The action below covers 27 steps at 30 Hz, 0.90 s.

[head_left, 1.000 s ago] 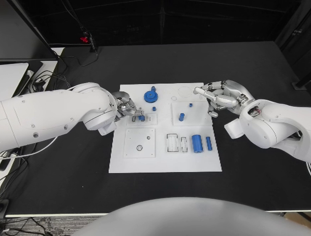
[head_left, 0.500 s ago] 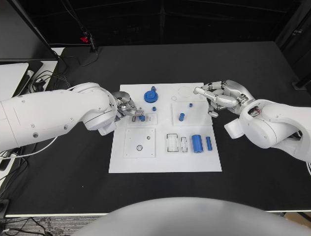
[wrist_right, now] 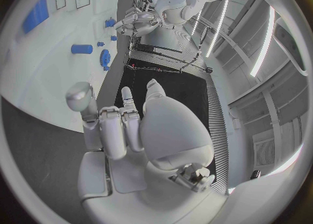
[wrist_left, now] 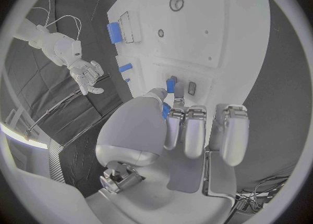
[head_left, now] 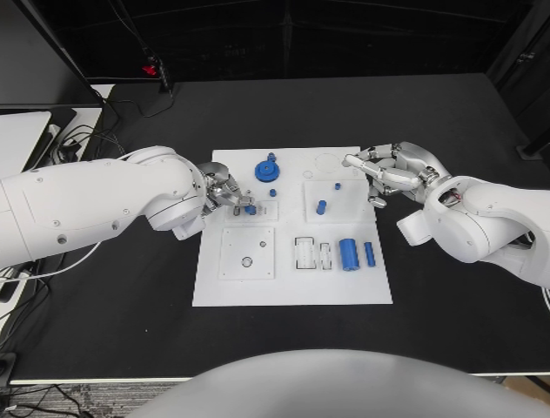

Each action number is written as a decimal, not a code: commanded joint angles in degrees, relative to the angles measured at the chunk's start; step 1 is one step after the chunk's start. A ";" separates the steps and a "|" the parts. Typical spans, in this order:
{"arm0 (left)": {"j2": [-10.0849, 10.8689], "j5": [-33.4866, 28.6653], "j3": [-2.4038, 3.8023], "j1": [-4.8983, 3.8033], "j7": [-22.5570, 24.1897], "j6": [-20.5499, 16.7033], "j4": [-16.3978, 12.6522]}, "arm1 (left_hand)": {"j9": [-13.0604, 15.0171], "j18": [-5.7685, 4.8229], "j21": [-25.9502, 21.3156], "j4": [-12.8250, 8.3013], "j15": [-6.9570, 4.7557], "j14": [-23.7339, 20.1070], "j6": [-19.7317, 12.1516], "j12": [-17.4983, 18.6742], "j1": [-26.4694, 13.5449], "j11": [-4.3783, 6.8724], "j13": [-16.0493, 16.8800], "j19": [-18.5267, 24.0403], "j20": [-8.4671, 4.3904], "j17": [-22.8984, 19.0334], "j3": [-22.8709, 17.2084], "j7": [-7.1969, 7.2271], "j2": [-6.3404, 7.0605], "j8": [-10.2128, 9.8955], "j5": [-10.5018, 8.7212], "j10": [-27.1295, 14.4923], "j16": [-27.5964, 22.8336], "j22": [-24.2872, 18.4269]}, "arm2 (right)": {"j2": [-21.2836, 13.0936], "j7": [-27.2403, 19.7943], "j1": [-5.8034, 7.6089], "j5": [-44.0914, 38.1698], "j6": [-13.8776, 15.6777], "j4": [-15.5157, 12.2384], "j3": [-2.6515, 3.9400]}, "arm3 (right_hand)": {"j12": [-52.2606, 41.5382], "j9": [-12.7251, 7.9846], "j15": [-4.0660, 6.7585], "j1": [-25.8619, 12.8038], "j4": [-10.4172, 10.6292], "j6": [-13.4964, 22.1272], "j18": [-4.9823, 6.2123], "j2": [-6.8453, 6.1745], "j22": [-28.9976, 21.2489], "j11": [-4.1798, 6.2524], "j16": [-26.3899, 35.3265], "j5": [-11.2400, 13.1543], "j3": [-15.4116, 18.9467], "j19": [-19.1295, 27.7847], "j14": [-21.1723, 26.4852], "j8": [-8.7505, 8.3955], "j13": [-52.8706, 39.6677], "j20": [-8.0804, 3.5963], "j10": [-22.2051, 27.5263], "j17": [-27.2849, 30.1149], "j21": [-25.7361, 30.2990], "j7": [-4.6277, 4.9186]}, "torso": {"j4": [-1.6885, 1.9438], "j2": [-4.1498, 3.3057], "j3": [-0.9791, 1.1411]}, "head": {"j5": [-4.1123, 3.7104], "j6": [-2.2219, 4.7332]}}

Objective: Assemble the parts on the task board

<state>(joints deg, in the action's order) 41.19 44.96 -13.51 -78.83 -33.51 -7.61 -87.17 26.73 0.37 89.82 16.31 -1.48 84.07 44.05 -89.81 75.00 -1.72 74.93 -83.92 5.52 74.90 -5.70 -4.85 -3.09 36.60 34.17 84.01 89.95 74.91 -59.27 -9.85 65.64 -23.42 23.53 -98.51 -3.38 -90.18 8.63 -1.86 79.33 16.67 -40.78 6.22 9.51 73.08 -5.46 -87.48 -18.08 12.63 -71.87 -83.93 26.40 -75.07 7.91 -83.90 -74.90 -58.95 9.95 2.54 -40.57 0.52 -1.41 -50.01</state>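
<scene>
Left hand (head_left: 229,197) pinches a small blue part (wrist_left: 170,85) in its fingers (wrist_left: 174,128) near the task board's (head_left: 288,287) left edge; right hand (head_left: 392,171) hovers, fingers loosely curled, empty.

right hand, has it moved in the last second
No. In the head view the right hand sits at the same spot beside the board's far right corner as before, holding nothing.

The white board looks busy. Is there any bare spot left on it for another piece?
The task board is bare along its near edge, below the square plate and the blue cylinder. It is crowded farther back, around the blue gear, where the left hand works.
</scene>
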 commanded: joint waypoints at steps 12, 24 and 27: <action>0.03 0.21 0.04 -0.06 0.29 0.42 -0.06 | 0.33 -0.37 0.18 -0.23 -0.47 5.93 0.34 -0.19 1.38 0.51 15.07 -6.08 -0.54 15.10 -0.45 0.27 0.03 0.60 0.03 5.99 0.05 15.09 | 0.14 -0.21 0.06 0.05 -0.30 0.02 0.02 | 0.18 0.00 0.00 0.10 0.02 0.35 1.11 0.49 -0.02 -0.15 0.11 -0.14 0.28 0.39 -3.18 0.21 -14.93 0.11 -6.10 -10.38 0.23 0.08 | -0.04 -0.01 -0.01 | 0.11 0.01; -0.42 0.21 0.04 -0.06 -0.10 2.20 0.41 | 0.35 -0.37 0.18 0.25 -0.48 5.93 -0.07 -0.19 1.23 0.39 15.07 -6.08 -0.60 15.10 -0.28 0.07 0.06 0.48 -0.21 5.99 0.05 15.09 | 0.12 -0.06 0.06 0.05 -0.31 -0.01 0.02 | 0.18 0.00 0.00 0.10 0.02 0.35 1.11 0.49 -0.02 -0.15 0.11 -0.14 0.28 0.39 -3.18 0.21 -14.93 0.11 -6.10 -10.38 0.23 0.08 | -0.04 -0.03 -0.02 | -0.02 0.01; -0.50 0.21 0.04 -0.06 -0.18 2.48 0.51 | 0.34 -0.37 0.18 0.32 -0.47 5.93 -0.19 -0.19 1.17 0.35 15.07 -6.08 -0.61 15.10 -0.23 0.02 0.08 0.42 -0.28 5.99 0.05 15.09 | 0.10 -0.04 0.06 0.05 -0.33 -0.04 0.02 | 0.18 0.00 0.00 0.10 0.02 0.35 1.11 0.49 -0.02 -0.15 0.11 -0.14 0.28 0.39 -3.18 0.21 -14.93 0.11 -6.10 -10.38 0.23 0.08 | -0.01 -0.04 0.01 | -0.01 0.01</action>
<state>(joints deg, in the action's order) 40.80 44.99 -13.48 -78.83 -33.58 -6.63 -86.65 27.00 0.37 89.82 16.31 -1.47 84.07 44.23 -89.81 75.96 -1.72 74.93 -84.13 5.31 74.90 -6.02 -4.68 -3.05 36.87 34.15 84.01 89.95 74.91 -59.17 -9.71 65.64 -23.42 23.52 -98.43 -3.38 -90.38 8.63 -1.86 79.32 16.67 -40.78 6.21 9.50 73.08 -5.54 -87.48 -18.08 12.63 -71.87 -83.93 26.40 -75.07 7.91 -83.82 -74.90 -58.95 9.95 2.49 -40.59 0.51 -1.40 -50.01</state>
